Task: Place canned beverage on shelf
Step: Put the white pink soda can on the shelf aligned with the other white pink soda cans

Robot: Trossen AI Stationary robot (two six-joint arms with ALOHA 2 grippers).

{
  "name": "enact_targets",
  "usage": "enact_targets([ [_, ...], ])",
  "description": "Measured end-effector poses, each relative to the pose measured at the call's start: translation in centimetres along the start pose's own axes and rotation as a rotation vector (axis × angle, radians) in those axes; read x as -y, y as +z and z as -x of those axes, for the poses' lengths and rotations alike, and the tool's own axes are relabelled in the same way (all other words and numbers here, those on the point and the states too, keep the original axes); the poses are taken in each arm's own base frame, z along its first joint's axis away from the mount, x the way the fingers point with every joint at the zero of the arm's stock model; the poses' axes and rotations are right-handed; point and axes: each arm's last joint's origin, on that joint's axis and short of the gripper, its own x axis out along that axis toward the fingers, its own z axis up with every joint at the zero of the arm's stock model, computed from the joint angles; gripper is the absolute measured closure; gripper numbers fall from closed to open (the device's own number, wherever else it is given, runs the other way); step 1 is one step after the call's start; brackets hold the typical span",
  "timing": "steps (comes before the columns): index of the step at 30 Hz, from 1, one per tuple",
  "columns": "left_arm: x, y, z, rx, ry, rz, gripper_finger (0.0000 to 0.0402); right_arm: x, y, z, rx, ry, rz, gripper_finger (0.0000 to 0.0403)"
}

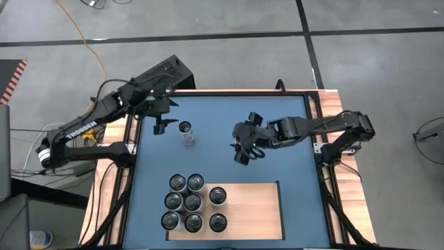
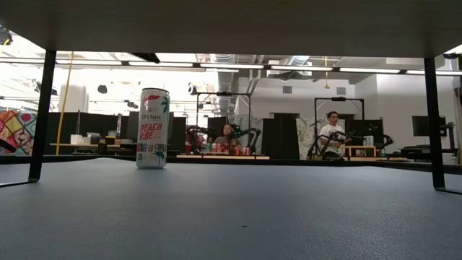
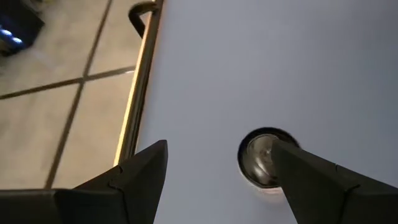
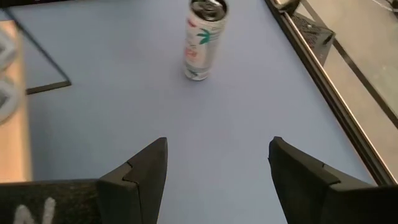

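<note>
Two dark, jointed arms are shown from above. The left arm (image 1: 104, 114) bears white lettering along one link, too small to be read with certainty, and ends in a white cuff at its base. The right arm (image 1: 326, 128) shows a small green light near its wrist. Each gripper's fingers (image 4: 143, 180) are seen as black, wedge-shaped blades.

Upright can (image 1: 186, 133) off pale shelf (image 1: 253, 208)

The can (image 4: 202, 38) is glossy printed metal with a shiny lid. The surface (image 1: 277, 111) is matt blue; the shelf (image 1: 253, 208) is pale wood grain.
</note>
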Motion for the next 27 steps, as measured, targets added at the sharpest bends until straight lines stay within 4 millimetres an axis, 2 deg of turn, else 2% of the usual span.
enact_targets([
  [3, 0.7, -1.3, -0.4, 0.044, 0.04, 0.0, 0.0129, 0.7, 0.2, -0.3, 0.001, -0.004, -0.028, 0.0147],
  [7, 0.8, -1.5, 0.0, 0.087, 0.103, 0.064, 0.0129, 1.2, 0.6, -0.5, 0.025, -0.009, -0.051, 0.0147],
  [10, 1.0, -1.6, 0.0, 0.092, 0.074, 0.131, 0.0129, 1.6, 1.0, -0.7, 0.049, -0.013, -0.068, 0.0147],
  [15, 1.3, -1.7, 0.1, 0.105, 0.004, 0.133, 0.0129, 2.4, 1.3, -1.1, 0.044, 0.008, -0.09, 0.0147],
  [27, 0.9, -2.2, -3.4, 0.048, -0.115, 0.167, 0.0129, 2.9, 1.7, -1.3, 0.057, 0.084, -0.071, 0.0147],
])
